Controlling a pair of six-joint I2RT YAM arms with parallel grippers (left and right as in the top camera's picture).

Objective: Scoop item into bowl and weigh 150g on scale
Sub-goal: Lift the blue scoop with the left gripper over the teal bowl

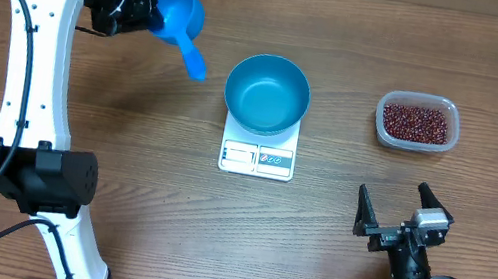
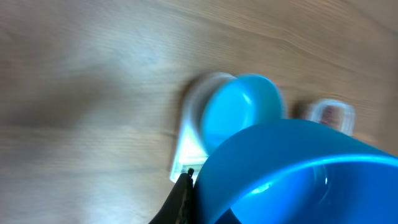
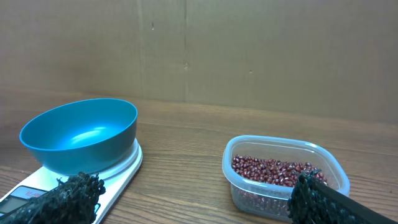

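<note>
Beans (image 1: 418, 123) all sit in the clear tub (image 1: 383, 109) on the right of the bench (image 1: 158, 195), and I see no loose ones anywhere. The bowl (image 1: 267, 94) is on the scale (image 1: 257, 159) mid-bench, and its inside looks bare and smooth from overhead and from my right wrist, so nothing's weighed in yet. The display is too small to read. My left hand (image 1: 140, 2) is pressed together, pinching the scoop (image 1: 179, 11) at the far left, well apart from the tub, handle pointing toward the bowl. The cup looks empty. My right hand (image 1: 398, 207) is spread wide with nothing in it, near the front edge on the near side of the tub. My reckoning: bowl placed, scoop in hand, so setup's done. What's left is everything that counts: carry the scoop across, dig into the beans, tip into the bowl, and repeat till the scale reads the target
</note>
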